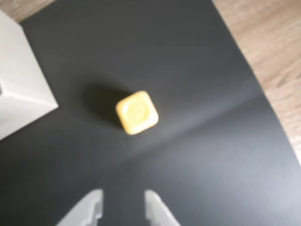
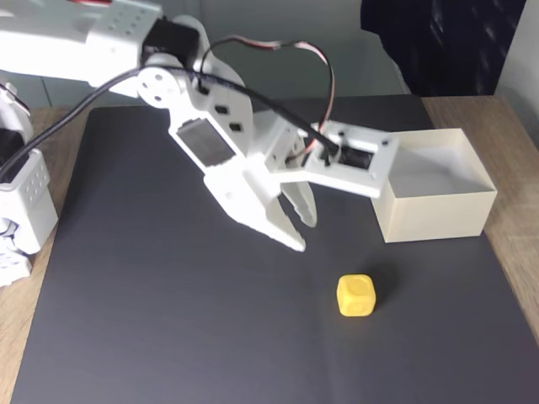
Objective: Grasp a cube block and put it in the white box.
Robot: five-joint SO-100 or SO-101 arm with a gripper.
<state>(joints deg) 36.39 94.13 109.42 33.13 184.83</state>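
The yellow cube block (image 1: 137,112) (image 2: 356,295) rests on the black mat, alone and untouched. My white gripper (image 1: 123,201) (image 2: 301,234) hangs open above the mat, its fingertips apart with nothing between them. In the fixed view it sits up and to the left of the cube. The wrist view shows the cube ahead of the fingertips, near the frame's centre. The white box (image 2: 435,209) (image 1: 19,84) stands open-topped at the mat's right edge in the fixed view, behind the cube. In the wrist view one corner of it shows at the left edge.
The black mat (image 2: 168,320) covers most of the wooden table (image 2: 518,252), whose bare wood shows along the right side. The arm's base and cables (image 2: 25,194) occupy the left side in the fixed view. A dark object (image 2: 446,42) stands behind the table at top right.
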